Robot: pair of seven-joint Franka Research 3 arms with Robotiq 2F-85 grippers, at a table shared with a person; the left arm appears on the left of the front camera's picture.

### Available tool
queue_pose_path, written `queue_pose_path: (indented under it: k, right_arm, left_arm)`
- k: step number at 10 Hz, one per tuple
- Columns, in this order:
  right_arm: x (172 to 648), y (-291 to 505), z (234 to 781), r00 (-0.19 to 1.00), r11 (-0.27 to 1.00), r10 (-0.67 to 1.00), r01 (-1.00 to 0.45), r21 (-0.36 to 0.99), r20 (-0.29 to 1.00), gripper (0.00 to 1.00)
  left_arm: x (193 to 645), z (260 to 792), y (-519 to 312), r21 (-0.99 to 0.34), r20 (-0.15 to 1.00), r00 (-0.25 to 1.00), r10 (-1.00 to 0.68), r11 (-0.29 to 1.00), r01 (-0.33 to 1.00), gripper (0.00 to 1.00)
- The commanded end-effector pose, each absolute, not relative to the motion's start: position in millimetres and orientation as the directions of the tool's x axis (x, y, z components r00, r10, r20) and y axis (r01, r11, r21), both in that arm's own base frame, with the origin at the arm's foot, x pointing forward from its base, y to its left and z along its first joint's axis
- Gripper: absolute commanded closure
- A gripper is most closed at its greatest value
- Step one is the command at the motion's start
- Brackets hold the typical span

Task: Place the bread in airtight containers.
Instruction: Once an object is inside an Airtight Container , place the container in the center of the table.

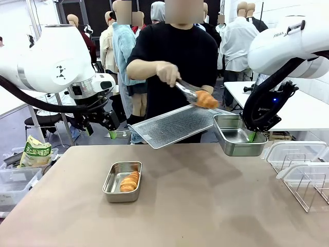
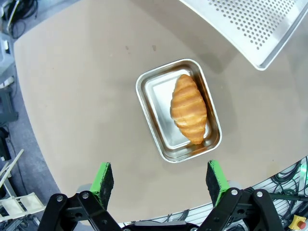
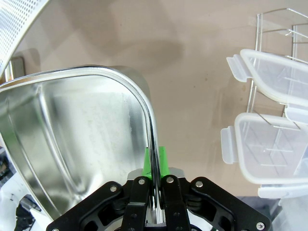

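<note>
A brown table top [image 1: 205,206] is seen from the robot's side, with a person in a black shirt standing at the far edge. Near the left centre of the table sits a small rectangular stainless-steel tin [image 1: 109,183] [image 2: 144,96] holding a golden-brown ridged croissant roll [image 1: 129,181] [image 2: 188,108].

The left gripper [image 1: 112,134] [image 2: 160,179] hangs above this tin, its green-padded jaws spread wide and empty.

At the far right, the right gripper [image 1: 252,136] [image 3: 155,163] is clamped on the rim of a second, empty steel tin [image 1: 241,149] [image 3: 72,134], holding it off the table.

The person's hand [image 1: 167,73] holds metal tongs [image 1: 187,91] that grip a second croissant roll [image 1: 206,99] just above and left of the lifted tin. Below the tongs, a large perforated steel tray [image 1: 175,125] [image 2: 255,24] tilts toward the table.

Clear plastic lids stand at the right edge.
</note>
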State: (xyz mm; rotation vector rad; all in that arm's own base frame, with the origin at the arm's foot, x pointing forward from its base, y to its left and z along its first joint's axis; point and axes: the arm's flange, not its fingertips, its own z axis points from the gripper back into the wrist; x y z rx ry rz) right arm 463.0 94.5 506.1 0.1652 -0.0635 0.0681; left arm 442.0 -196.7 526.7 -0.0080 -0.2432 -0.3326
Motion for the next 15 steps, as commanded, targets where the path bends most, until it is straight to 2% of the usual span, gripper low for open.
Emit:
queue_pose_path:
  k: [1,15]
  right_arm:
    - [460.5,93.9,506.6,0.995,0.984,0.06,-0.071,0.162,0.073,1.0]
    - [460.5,93.9,506.6,0.995,0.984,0.06,-0.071,0.162,0.073,1.0]
  left_arm:
    - [442.6,527.4,-197.0,0.052,0.234,0.922,-0.307,0.951,0.303,0.0]
    - [442.6,527.4,-197.0,0.052,0.234,0.922,-0.307,0.951,0.303,0.0]
